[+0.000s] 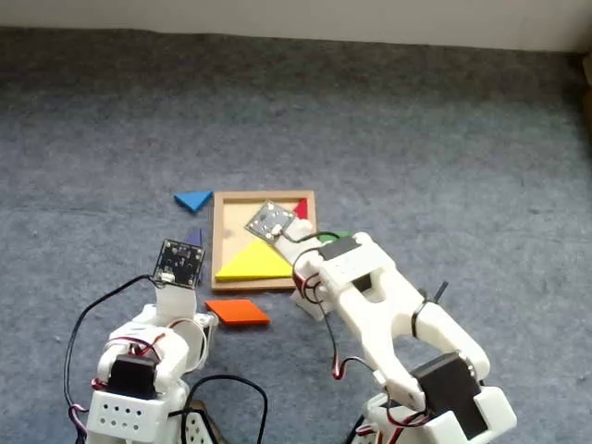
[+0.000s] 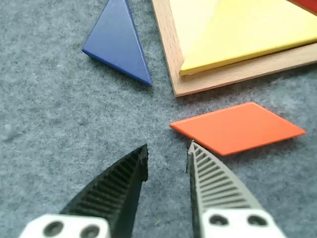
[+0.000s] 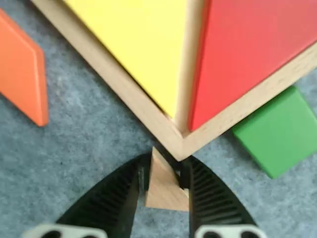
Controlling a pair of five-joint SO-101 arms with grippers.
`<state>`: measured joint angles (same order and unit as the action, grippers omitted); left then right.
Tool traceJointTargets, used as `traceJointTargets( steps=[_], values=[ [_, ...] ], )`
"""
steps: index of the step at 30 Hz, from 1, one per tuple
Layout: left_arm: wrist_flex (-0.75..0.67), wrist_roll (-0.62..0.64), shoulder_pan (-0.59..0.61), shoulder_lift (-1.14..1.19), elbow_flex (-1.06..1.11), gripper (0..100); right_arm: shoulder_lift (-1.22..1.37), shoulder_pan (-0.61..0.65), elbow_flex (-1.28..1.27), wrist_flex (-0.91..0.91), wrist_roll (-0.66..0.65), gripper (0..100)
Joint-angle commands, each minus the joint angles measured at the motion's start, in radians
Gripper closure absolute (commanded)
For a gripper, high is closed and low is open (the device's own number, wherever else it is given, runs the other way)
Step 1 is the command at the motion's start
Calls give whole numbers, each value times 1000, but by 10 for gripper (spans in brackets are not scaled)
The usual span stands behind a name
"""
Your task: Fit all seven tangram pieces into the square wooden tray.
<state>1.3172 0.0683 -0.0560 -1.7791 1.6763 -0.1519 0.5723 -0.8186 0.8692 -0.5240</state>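
Observation:
The square wooden tray (image 1: 218, 242) holds a yellow triangle (image 1: 252, 264) and a red piece (image 1: 301, 208). My right gripper (image 3: 166, 163) is at the tray's near right corner (image 3: 181, 141), part open over a small pale wooden triangle (image 3: 167, 188). A green piece (image 3: 277, 131) lies on the carpet just outside that corner. My left gripper (image 2: 167, 152) is open, low over the carpet, with its light finger (image 2: 208, 178) touching or nearly touching the tip of the orange parallelogram (image 2: 237, 128). A dark blue triangle (image 2: 119, 39) lies left of the tray, and a lighter blue triangle (image 1: 192, 199) by its far left corner.
Grey carpet surrounds the tray. The right arm (image 1: 388, 314) reaches over the carpet at the tray's right front, and the left arm's base (image 1: 139, 370) sits at the lower left with cables looping beside it.

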Motion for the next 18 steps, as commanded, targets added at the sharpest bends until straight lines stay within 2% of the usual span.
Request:
traceJointTargets(
  steps=[1,4,8,14,18],
  values=[
    [3,6,-16,-36,19,854,-16,-5,12,77,12,899],
    [3,6,-16,-36,19,854,-16,-5,47,131,60,852],
    [3,6,-16,-36,19,854,-16,-5,91,228,21,758],
    [3,6,-16,-36,19,854,-12,-4,84,237,-147,756],
    [3,6,-16,-36,19,854,-4,-5,73,223,-176,756]
  ],
)
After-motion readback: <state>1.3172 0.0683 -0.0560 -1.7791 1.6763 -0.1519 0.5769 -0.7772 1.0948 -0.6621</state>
